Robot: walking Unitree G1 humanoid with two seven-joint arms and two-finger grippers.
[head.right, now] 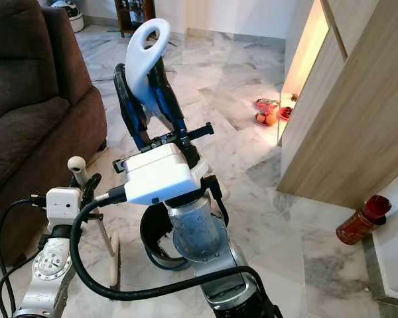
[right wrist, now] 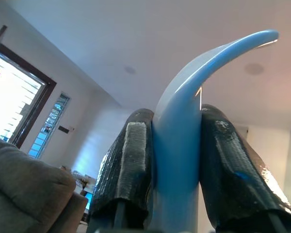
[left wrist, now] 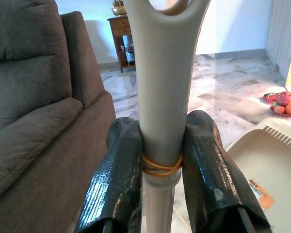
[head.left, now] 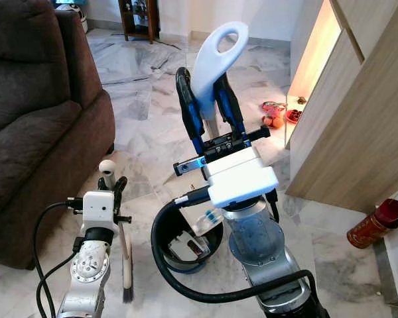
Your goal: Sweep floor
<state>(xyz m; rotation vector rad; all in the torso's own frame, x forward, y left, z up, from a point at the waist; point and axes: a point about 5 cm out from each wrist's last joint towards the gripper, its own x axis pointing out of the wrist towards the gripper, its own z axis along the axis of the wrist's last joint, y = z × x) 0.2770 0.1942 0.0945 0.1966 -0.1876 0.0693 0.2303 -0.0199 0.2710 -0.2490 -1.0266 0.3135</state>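
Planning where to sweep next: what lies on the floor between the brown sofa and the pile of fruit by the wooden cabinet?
In the left eye view, bare marble floor runs from the sofa to the fruit; the right tool gripping the dustpan handle hides part.

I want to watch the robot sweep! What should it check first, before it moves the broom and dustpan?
1. Left gripper shut on the broom handle: ok.
2. Right gripper shut on the dustpan handle: ok.
3. Broom bristles down at the floor: ok.
4. Dustpan low beside the broom, ready to catch dirt: not ok, it is held up over the bin.
5. Path ahead free: not ok, red fruit lies on the floor by the cabinet, and a red canister stands to the right.
6. Room on the left: not ok, the sofa is close beside the left arm.
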